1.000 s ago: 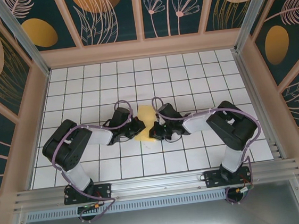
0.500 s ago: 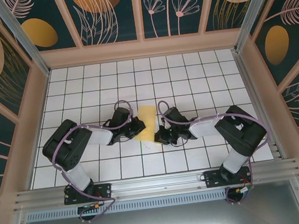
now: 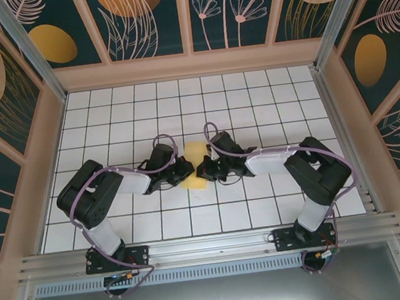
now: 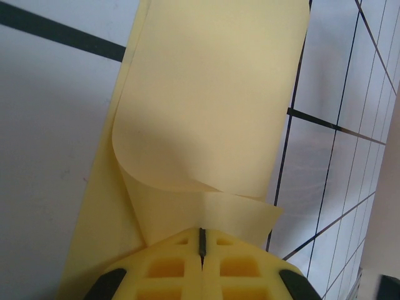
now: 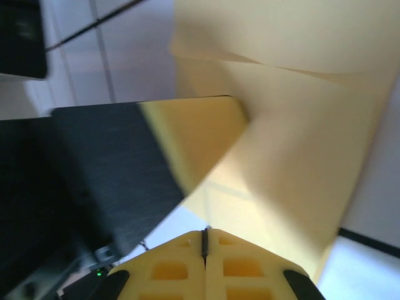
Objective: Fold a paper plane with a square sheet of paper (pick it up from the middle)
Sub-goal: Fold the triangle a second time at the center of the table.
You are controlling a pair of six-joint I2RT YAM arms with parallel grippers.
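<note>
The square sheet of paper point(image 3: 195, 154) is pale yellow and lies folded into a narrow strip on the white grid table, between my two grippers. In the left wrist view a flap of the sheet point(image 4: 206, 112) curls up just ahead of my left gripper point(image 4: 202, 232). That gripper's jaws are shut and its tip touches the sheet's near edge. My right gripper point(image 5: 204, 232) is shut too, with its tip against the sheet point(image 5: 300, 156) from the other side. In the top view the left gripper point(image 3: 186, 171) and right gripper point(image 3: 202, 170) almost meet. A pointed paper plane is out of view.
The table point(image 3: 266, 100) has white tiles with black grid lines and is boxed in by patterned walls point(image 3: 23, 104). A metal rail point(image 3: 210, 245) runs along the near edge by the arm bases. The left gripper's dark body point(image 5: 112, 181) shows close beside the right gripper.
The right gripper drew back to the right half a second ago and has returned leftward onto the sheet. The sheet looks narrower now. The left arm has stayed put.
</note>
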